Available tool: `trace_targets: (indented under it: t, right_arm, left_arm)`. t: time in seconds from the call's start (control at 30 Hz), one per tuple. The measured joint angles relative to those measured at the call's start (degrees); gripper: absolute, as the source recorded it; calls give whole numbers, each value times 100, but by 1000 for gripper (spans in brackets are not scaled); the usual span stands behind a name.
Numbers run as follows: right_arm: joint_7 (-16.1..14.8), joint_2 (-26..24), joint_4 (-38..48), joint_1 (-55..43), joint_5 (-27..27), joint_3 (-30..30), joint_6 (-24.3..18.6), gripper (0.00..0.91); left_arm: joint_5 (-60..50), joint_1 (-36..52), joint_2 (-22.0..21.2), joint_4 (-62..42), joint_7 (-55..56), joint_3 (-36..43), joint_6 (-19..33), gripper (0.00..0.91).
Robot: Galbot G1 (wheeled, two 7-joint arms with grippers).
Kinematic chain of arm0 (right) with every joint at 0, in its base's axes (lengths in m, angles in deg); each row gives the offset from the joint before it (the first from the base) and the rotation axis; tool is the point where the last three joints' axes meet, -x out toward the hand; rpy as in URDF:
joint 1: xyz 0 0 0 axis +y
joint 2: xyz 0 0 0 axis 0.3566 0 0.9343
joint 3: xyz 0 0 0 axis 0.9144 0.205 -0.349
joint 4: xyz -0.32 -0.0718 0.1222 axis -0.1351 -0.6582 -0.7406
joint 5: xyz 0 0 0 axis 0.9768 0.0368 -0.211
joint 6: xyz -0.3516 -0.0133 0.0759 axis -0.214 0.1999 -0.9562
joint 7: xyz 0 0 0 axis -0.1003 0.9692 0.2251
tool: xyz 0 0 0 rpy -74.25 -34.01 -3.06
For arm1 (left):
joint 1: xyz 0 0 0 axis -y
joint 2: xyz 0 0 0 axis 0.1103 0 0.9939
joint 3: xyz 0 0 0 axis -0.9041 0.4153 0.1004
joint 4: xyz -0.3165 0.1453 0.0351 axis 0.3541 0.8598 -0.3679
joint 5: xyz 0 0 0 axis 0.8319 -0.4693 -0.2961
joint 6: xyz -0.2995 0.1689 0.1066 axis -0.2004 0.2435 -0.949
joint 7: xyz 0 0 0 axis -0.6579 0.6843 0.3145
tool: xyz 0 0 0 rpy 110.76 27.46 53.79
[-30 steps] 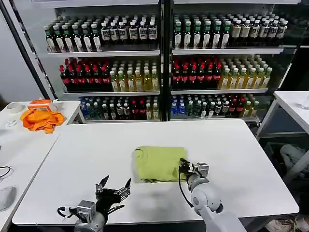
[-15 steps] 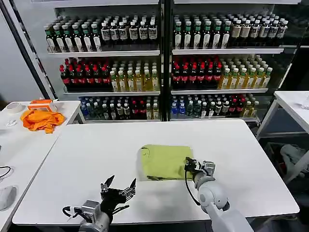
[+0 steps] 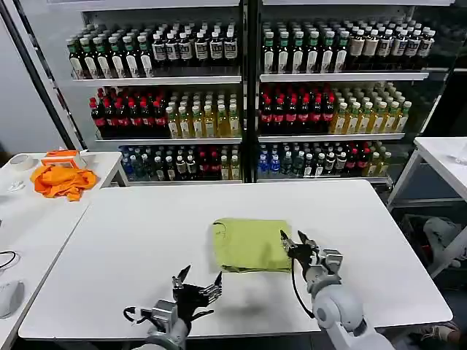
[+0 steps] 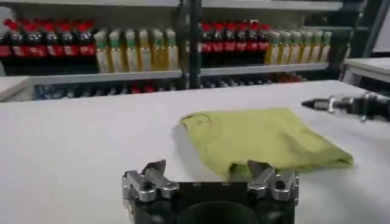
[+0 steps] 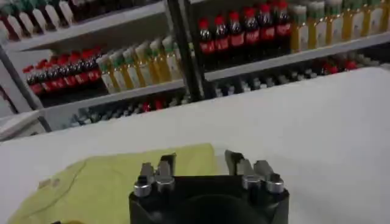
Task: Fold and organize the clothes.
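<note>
A wide cooler of shelves (image 3: 241, 87) fills the far side of the scene, its rows packed with bottled drinks (image 3: 292, 109) in dark, red, yellow and green bands. In front of it stands the white table (image 3: 131, 240), and a second white table (image 3: 29, 211) sits off to the left, carrying a crumpled orange cloth (image 3: 63, 180) at its far end.

The yellow-green T-shirt (image 3: 249, 244) lies folded into a compact, roughly square packet on the main table, a little right of centre and toward the near half. It rests flat, with its round neckline at the left side of the packet and thicker folded layers along the near edge. In the left wrist view the shirt (image 4: 262, 140) shows the same flat shape, the neckline at the far left corner.

The right hand (image 3: 295, 242) hovers at the shirt's right edge, just beside the cloth, its fingers spread apart and holding nothing. From its own wrist camera the right hand (image 5: 200, 163) has its fingertips above the fabric's edge, with the shirt (image 5: 103, 182) lying beneath and to the left.

The left hand (image 3: 198, 280) sits low over the near part of the table, near-left of the shirt and apart from it, fingers splayed and empty.
</note>
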Motion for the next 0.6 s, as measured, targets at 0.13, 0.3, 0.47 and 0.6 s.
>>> trace_targets:
  t: [0.13, 0.3, 0.47, 0.6]
  right_arm:
    - [-23, -73, -231, 192, 0, -184, -77, 907]
    - [-41, -94, -468, 413, 20, -373, -143, 907]
    - [-55, -119, -591, 556, 28, -507, -188, 907]
    - [-56, -132, -648, 607, 31, -563, -215, 907]
  left_arm:
    - [-102, 178, -77, -239, 89, 122, -9, 907]
    - [-155, 433, -161, -573, 211, 164, -3, 907]
    - [-174, 657, -237, -861, 325, 155, 29, 907]
    - [-192, 811, -299, -1073, 389, 136, 61, 907]
